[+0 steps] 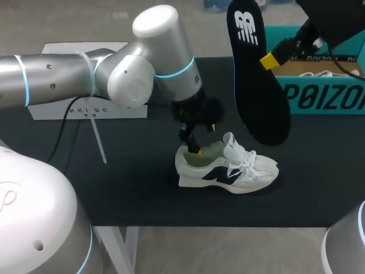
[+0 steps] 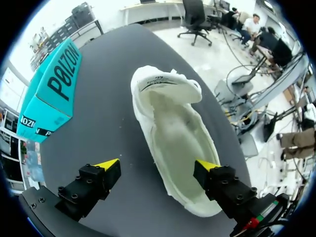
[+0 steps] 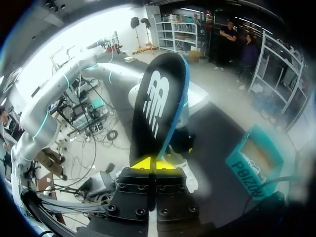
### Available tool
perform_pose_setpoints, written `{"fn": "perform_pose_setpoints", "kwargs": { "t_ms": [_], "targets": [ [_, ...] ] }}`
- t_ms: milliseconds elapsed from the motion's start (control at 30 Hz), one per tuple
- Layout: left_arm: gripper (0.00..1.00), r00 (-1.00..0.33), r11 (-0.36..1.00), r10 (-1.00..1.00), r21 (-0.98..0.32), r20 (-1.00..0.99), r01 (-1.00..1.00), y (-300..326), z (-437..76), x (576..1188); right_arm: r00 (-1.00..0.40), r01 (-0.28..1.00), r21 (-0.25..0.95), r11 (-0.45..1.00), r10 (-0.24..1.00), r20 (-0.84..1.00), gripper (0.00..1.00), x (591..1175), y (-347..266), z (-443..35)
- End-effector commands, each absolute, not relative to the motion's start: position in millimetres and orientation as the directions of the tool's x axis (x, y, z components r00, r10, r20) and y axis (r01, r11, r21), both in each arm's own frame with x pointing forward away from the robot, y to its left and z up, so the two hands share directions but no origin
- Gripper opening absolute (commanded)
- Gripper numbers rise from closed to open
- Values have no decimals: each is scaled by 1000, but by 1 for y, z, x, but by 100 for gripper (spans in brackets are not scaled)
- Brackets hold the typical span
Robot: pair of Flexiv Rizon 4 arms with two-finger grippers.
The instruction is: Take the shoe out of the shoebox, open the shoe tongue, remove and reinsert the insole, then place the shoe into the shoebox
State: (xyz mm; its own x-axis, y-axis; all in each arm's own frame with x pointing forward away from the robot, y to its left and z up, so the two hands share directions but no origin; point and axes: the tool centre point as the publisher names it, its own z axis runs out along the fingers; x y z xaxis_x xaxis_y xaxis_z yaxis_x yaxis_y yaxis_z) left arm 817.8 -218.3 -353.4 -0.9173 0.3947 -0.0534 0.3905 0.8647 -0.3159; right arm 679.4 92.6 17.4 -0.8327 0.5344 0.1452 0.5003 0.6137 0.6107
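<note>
head view: the right claw (image 1: 271, 59) is pinching the insole (image 1: 256, 74) upright above the shoe (image 1: 228, 168) on the counter (image 1: 131, 182), left of the cut-off shoebox (image 1: 325, 85).
left wrist view: the left claw (image 2: 157, 165) is gaping empty astride the heel; unclamped, the shoe could be skidding at reinsertion.
right wrist view: the insole is hiding part of the shoe.

Black insole (image 3: 159, 103) pinched between fingers (image 3: 142, 163); teal shoebox (image 3: 253, 169) nearby

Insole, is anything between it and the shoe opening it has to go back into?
Yes. The left gripper sits at the heel end of the shoe, over its opening, jaws open, in the way of the insole held up by the right gripper.
</note>
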Motion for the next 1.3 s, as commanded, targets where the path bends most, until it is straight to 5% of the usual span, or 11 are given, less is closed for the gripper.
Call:
{"fn": "perform_pose_setpoints", "kwargs": {
  "t_ms": [33,200,233,267,300,1000,1300],
  "targets": [
    [100,-920,867,391,-319,-41,383,-229,-371,822,-833,502,607,616,534,147,0,681,94,18],
    [100,-922,871,388,-324,-10,370,-232,-379,818,-833,502,607,616,534,147,0,681,94,18],
    [48,-922,871,387,-323,-12,370,-232,-380,819,-833,502,607,616,534,147,0,681,94,18],
    [13,-922,869,387,-329,-16,370,-231,-381,820,-833,502,607,616,534,147,0,681,94,18],
    [0,-921,867,389,-336,-4,367,-231,-380,819,-833,502,607,616,534,147,0,681,94,18],
    [0,-914,861,405,-341,8,378,-226,-383,818,-833,502,607,616,534,147,0,681,94,18],
    [0,-818,717,568,-437,-85,543,-245,-342,818,-833,502,607,616,534,147,0,681,94,18]
  ]
}}
